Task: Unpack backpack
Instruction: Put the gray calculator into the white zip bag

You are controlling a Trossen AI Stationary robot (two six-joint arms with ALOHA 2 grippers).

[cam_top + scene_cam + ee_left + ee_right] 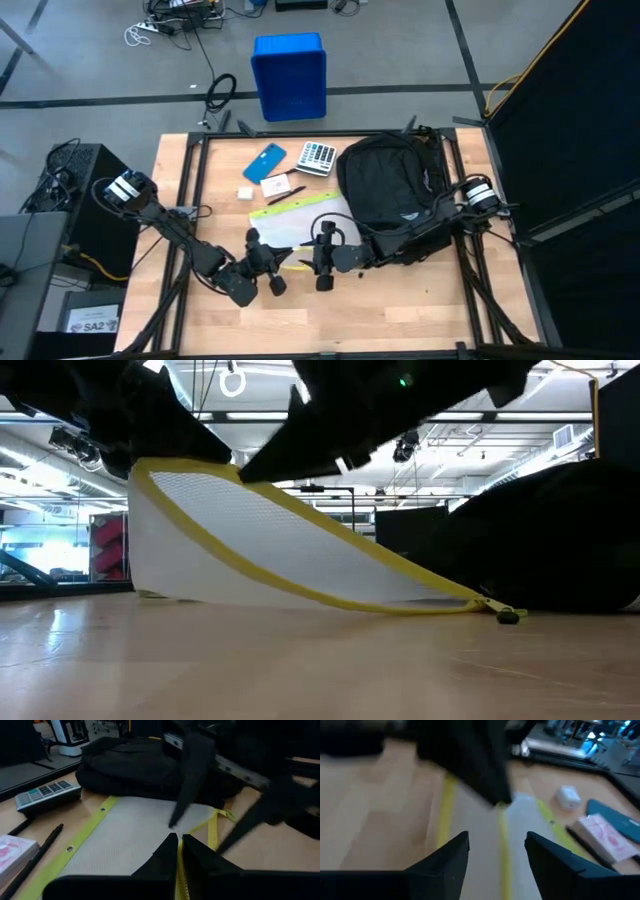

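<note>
A: Where is the backpack sitting?

B: It's lying by the table's right edge, soft and floppy; a strap or zipper edge looks safest to grab.

A: And the grippers?

B: The left gripper is pinching the mesh pouch; the right gripper is hovering, jaws apart, empty.

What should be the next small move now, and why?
Probably the right gripper should close on the mesh pouch's raised yellow edge so the left gripper can let go. The left gripper is shut on the pouch's yellow edge, lifting one side off the table, while the right gripper hangs open above it.
</note>
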